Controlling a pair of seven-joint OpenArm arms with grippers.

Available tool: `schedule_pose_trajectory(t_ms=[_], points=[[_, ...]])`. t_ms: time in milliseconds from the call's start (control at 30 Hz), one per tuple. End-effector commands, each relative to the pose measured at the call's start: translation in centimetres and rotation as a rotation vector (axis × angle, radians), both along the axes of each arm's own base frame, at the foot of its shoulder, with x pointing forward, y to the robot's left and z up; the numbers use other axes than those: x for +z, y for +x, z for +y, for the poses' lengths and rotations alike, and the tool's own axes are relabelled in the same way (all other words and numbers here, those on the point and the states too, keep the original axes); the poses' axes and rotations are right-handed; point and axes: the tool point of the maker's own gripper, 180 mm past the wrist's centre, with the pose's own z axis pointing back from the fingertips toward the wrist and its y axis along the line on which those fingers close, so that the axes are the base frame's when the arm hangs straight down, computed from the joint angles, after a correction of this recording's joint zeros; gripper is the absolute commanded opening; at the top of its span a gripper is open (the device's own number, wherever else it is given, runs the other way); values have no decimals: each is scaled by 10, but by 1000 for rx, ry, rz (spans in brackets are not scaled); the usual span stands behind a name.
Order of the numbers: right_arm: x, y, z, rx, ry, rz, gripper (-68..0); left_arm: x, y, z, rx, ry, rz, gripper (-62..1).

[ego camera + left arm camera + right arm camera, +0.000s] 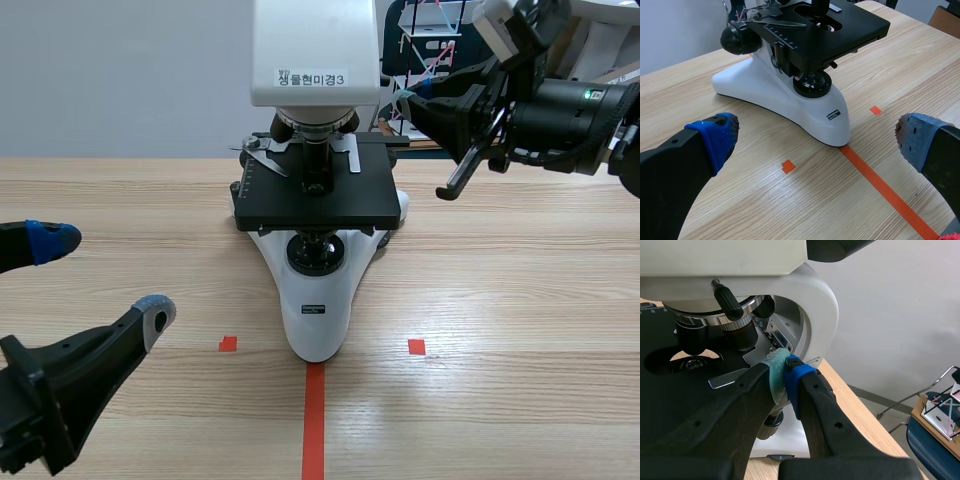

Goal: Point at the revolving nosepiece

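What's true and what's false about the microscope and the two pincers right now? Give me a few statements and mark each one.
1. The left pincer is shut. False: its fingers stand wide apart, open.
2. The right pincer is shut on nothing. True.
3. The microscope lies on its side. False: it stands upright on the table.
4. The right pincer's tip is close to the revolving nosepiece. True.
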Motion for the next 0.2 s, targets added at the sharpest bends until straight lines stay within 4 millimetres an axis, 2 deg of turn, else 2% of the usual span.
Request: schedule_pose_trajectory(t_ms=[0,167], points=[[12,1,1,12,8,-30,-677,8,1,-3,-2,-19,-23,14],[12,1,1,12,8,-30,-677,8,1,-3,-2,-19,-24,14]])
